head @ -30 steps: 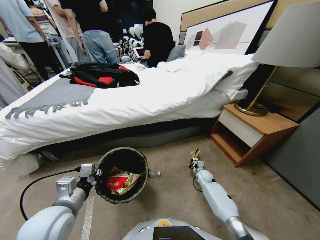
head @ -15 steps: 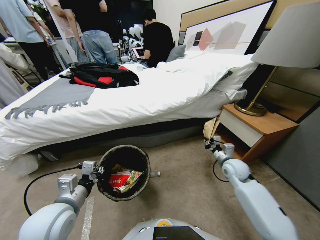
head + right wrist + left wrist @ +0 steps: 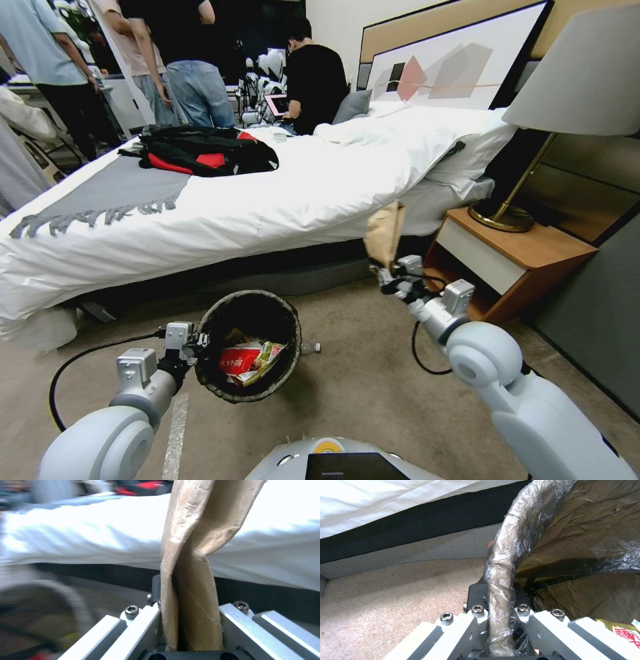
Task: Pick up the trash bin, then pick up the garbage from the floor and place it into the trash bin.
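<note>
The trash bin hangs tilted toward me at the lower left, its dark bag liner folded over the rim. My left gripper is shut on that rim, the liner pinched between its fingers. Red-and-white and yellow-green packets lie inside the bin. My right gripper is raised to the right of the bin and above it, shut on a brown paper piece of garbage that stands up out of the jaws. A small bottle lies on the floor just to the right of the bin.
The white bed runs across the view right behind the bin. A wooden nightstand with a lamp stands at the right, next to a dark wall panel. A black cable loops from my left gripper back along my left arm.
My right arm has lifted the brown paper off the floor and swung it up and left, toward the bin. The bin and left gripper have barely moved.
</note>
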Controlling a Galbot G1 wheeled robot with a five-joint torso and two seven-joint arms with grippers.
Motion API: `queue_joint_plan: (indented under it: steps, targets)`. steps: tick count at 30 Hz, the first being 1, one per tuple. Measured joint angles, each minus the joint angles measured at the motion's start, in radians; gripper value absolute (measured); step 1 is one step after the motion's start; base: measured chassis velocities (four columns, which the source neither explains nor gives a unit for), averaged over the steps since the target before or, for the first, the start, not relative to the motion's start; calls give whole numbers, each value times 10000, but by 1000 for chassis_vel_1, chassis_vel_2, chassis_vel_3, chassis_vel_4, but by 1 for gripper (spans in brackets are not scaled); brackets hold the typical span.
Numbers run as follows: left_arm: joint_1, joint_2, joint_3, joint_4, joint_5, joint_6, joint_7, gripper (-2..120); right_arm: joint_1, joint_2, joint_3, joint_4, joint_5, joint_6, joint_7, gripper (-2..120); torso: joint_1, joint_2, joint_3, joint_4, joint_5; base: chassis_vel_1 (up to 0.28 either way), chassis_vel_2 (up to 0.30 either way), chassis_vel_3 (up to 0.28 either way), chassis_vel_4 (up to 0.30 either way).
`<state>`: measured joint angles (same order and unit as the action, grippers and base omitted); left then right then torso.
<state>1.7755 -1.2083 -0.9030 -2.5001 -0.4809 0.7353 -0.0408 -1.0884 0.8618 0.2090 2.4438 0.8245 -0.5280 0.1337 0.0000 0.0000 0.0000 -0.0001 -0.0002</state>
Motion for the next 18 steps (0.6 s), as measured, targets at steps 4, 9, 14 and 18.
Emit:
queue_joint_plan:
  steps: [4,9,14,18]
  targets:
    - [3,-12,50,0,64,0,-7,1,529,9,-964,-59,44,-22,-183,3,0,0,0,2,-1,0,0,0,0]
    - [-7,-35,90,0,104,1,-10,1,1043,241,-2039,-464,-76,-8,-210,3,0,0,0,1,1,0,0,0,0]
    - [-55,-68,100,0,114,1,-15,1,1565,756,-3572,-1058,-196,-30,-23,2,0,-1,0,1,0,0,0,0,0]
    - [-81,-87,98,0,116,1,-15,1,1623,922,-4196,-1261,-212,-138,65,2,0,-1,0,0,0,0,0,0,0]
